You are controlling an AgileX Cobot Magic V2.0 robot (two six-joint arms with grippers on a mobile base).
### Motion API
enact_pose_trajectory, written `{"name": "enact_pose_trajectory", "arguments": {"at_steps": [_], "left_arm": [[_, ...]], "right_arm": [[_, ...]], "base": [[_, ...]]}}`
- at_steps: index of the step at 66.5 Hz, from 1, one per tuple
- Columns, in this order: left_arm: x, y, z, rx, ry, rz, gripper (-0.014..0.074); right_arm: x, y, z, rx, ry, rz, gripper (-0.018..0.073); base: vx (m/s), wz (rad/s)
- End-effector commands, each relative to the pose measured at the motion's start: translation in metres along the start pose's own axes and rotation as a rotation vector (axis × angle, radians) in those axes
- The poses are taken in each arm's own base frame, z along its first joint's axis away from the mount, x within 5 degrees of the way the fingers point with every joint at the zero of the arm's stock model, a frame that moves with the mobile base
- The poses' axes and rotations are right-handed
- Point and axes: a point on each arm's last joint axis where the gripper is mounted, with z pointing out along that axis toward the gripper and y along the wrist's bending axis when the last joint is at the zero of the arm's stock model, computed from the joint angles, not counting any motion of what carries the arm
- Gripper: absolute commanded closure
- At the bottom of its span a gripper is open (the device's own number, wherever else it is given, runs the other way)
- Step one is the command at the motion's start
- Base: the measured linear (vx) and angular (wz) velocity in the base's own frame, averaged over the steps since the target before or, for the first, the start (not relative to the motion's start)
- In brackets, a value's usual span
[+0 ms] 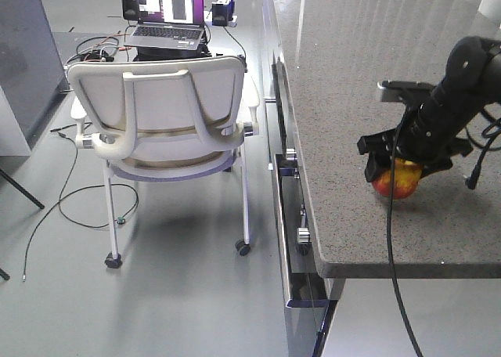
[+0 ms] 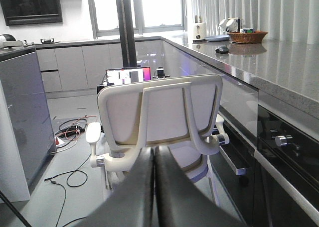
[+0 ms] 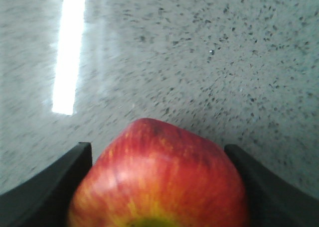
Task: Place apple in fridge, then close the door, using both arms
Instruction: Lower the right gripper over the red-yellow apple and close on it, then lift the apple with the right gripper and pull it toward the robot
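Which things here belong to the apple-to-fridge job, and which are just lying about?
Job: apple, right gripper with fingers either side of it, left gripper, dark grey-blue unit, possibly the fridge.
Lying about: white chair, laptop, floor cables, basket on the counter.

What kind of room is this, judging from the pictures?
Probably a kitchen, used for robot tests: a speckled stone counter, oven-style knobs below it, and a laptop with loose cables behind a chair.
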Motion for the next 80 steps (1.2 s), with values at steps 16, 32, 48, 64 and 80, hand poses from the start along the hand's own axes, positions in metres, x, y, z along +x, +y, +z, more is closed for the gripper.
{"name": "enact_pose_trajectory", "arguments": {"at_steps": [16, 32, 48, 64, 80], "left_arm": [[0.001, -0.001, 0.000, 0.004, -0.057, -0.017, 0.0603], [0.001, -0.001, 0.000, 0.004, -0.057, -0.017, 0.0603], [0.001, -0.001, 0.000, 0.004, -0.057, -0.017, 0.0603], [0.001, -0.001, 0.000, 0.004, -0.057, -0.017, 0.0603], [0.001, -0.001, 0.000, 0.004, -0.057, -0.017, 0.0603]], "right_arm": [[0.044, 0.070, -0.108, -0.041, -0.282, -0.204, 0.0410], [0.113, 0.108, -0.131, -0.102, -0.378, -0.374, 0.0409], [0.179, 0.125, -0.146, -0.197, -0.437, -0.488, 0.0409], [0.238, 0.117, -0.142, -0.266, -0.450, -0.551, 0.0409], [0.278, 0.099, -0.138, -0.285, -0.497, -0.598, 0.0409]], "base": [[0.00, 0.00], [0.00, 0.00], [0.00, 0.00], [0.00, 0.00], [0.00, 0.00]]}}
